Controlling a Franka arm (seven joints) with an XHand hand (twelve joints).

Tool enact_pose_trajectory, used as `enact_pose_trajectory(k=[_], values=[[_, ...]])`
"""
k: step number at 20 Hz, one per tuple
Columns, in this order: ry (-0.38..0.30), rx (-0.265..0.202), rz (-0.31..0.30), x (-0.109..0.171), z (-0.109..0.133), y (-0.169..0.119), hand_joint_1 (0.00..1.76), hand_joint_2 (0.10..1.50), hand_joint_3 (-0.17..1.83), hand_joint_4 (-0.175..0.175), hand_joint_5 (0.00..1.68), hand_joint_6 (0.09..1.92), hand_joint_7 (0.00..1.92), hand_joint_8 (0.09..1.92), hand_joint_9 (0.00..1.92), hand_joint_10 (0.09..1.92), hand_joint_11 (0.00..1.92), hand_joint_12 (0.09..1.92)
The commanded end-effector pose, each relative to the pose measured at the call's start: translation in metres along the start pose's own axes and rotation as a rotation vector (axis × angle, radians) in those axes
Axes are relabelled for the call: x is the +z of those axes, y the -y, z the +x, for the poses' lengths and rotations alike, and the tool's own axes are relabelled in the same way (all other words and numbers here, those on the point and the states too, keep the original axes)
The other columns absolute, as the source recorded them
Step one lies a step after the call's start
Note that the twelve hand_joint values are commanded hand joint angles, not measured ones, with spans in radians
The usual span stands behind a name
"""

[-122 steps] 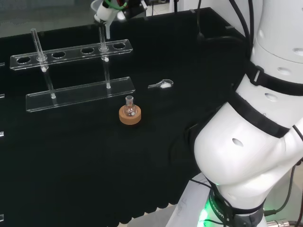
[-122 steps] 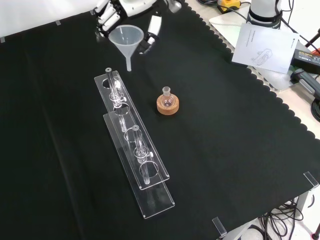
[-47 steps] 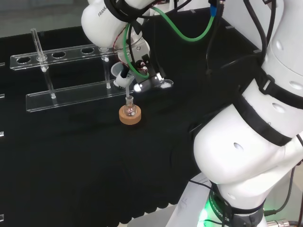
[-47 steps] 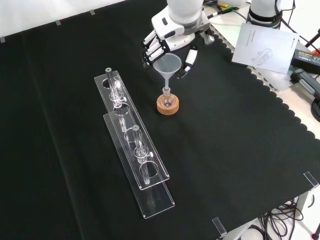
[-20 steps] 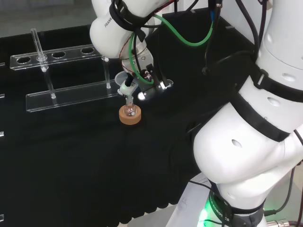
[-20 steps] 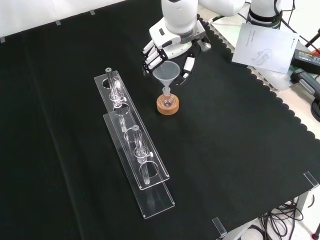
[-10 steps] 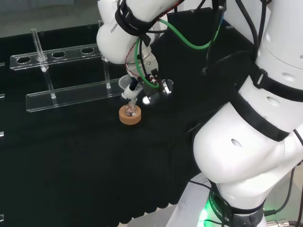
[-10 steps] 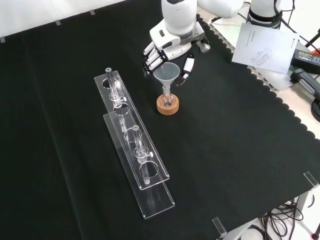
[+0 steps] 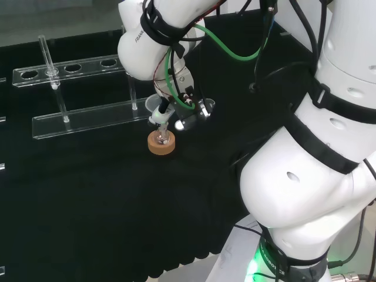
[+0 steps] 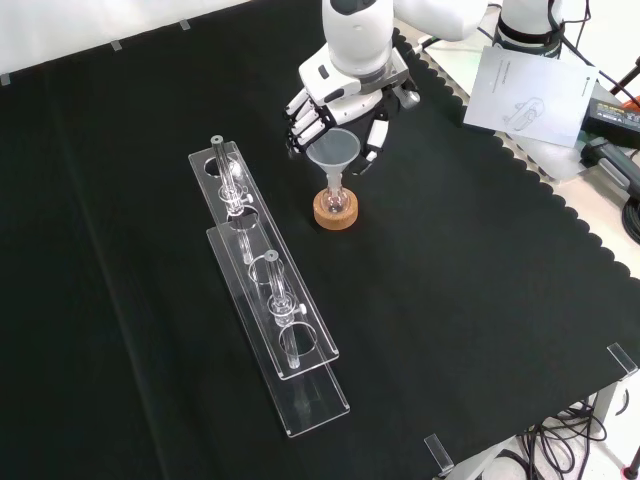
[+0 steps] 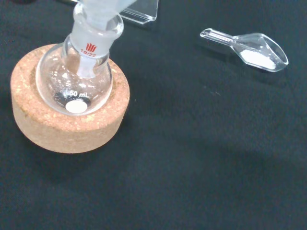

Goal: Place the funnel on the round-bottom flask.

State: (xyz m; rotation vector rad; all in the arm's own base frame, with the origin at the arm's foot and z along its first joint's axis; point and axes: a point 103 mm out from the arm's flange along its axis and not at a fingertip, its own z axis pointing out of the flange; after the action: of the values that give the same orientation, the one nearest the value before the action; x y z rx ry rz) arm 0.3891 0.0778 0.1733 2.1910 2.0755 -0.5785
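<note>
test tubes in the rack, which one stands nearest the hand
None: there are no test tubes in the rack; the two clear uprights are its support posts.

1. In the wrist view, the funnel (image 11: 98, 12) is blurred and cut off at the picture's edge.
2. In the head view, the robot hand (image 9: 176, 108) hides most of the funnel.
3. Flask contents (image 11: 74, 106): no liquid visible.

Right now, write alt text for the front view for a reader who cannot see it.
The hand holds a clear funnel, its stem in the neck of a small flask on a cork ring, fingers curled at the funnel's rim. To the left on the black cloth stands a long clear tube rack.
</note>
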Motion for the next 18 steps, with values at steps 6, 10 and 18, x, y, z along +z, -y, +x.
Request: enact_pose_trajectory(k=[6, 10, 18], values=[[0.008, -0.008, 0.006, -0.001, 0.0055, -0.0019, 0.7, 0.82, 0.51, -0.092, 0.48, 0.67, 0.43, 0.89, 0.69, 0.74, 0.49, 1.27], [0.004, -0.007, 0.018, -0.0004, 0.0062, -0.0027, 0.7, 0.82, 0.51, -0.09, 0.46, 0.66, 0.41, 0.88, 0.67, 0.73, 0.47, 1.28], [0.012, -0.009, 0.025, 0.0022, 0.0084, -0.0029, 0.68, 0.81, 0.51, -0.089, 0.4, 0.6, 0.35, 0.87, 0.62, 0.74, 0.4, 1.31]])
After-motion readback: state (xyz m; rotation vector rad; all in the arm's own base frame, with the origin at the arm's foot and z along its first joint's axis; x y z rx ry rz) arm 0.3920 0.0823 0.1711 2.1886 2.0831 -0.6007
